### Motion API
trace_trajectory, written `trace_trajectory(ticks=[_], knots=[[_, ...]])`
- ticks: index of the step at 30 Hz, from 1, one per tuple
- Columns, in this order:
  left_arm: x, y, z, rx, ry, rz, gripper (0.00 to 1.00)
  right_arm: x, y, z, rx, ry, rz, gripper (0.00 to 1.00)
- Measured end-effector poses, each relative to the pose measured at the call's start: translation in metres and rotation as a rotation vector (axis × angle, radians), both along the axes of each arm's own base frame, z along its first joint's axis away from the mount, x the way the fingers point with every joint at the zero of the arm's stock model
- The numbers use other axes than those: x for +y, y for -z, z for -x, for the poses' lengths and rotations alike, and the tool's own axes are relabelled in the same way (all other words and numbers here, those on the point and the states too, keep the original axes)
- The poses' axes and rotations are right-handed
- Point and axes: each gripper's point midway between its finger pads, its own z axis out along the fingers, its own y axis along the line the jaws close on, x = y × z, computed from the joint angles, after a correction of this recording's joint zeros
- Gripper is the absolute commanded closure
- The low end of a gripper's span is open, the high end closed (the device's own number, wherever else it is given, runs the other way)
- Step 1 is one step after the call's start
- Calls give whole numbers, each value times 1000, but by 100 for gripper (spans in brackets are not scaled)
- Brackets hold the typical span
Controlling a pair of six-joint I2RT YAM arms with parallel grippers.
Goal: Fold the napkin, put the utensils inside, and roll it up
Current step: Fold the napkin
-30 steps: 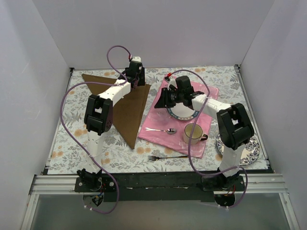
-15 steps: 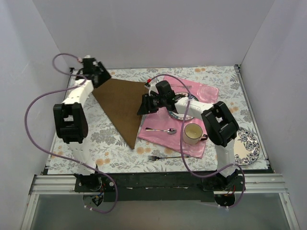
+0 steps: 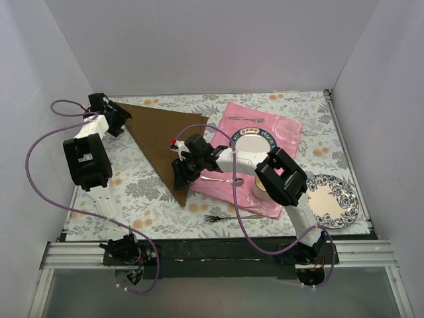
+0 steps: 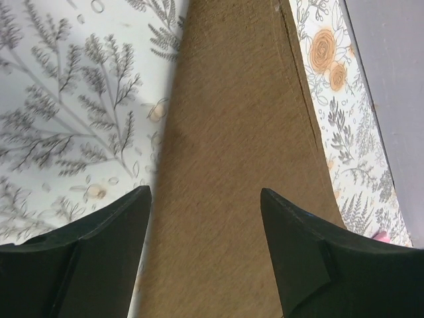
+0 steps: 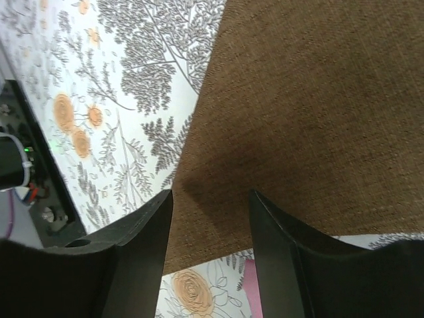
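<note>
I see the brown napkin (image 3: 162, 139) lying flat as a folded triangle on the floral tablecloth (image 3: 132, 199), its right edge just beside the pink mat (image 3: 285, 126). My left gripper (image 4: 205, 199) hovers over the far-left corner with its jaws spread, gripping nothing. My right gripper (image 5: 211, 195) hangs over the near tip, likewise released (the cloth lies flat beneath both). The fork (image 3: 232, 217) rests on the tablecloth at the mat's near edge and a spoon (image 3: 222, 179) lies on the mat, neither on the napkin
</note>
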Motion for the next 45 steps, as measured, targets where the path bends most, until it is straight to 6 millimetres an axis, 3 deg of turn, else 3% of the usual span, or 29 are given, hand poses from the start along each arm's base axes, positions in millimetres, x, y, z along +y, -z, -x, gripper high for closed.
trace_trajectory(ticks=[8,11,16,21,28,35,36,38,41,45], knots=[[3,41,-18,48,-11,40,44,-7,9,-2,-93,-23,90,40],[9,42,-21,44,-21,35,56,-6,11,2,-112,-39,106,41],[13,49,-19,64,-28,10,86,0,12,13,-129,-69,110,44],[15,54,-15,82,-22,-9,100,3,14,23,-132,-92,110,46],[19,56,-7,79,-34,-51,100,0,15,27,-152,-104,95,46],[27,56,51,166,-98,-145,99,-14,15,37,-169,-127,115,44],[27,55,60,180,-105,-155,95,-17,15,38,-173,-129,125,43],[28,52,75,204,-119,-175,76,-22,14,37,-186,-132,147,41],[32,36,81,194,-138,-200,55,-26,9,33,-195,-122,177,35],[31,10,80,141,-145,-217,51,-17,-21,4,-217,-46,140,31]])
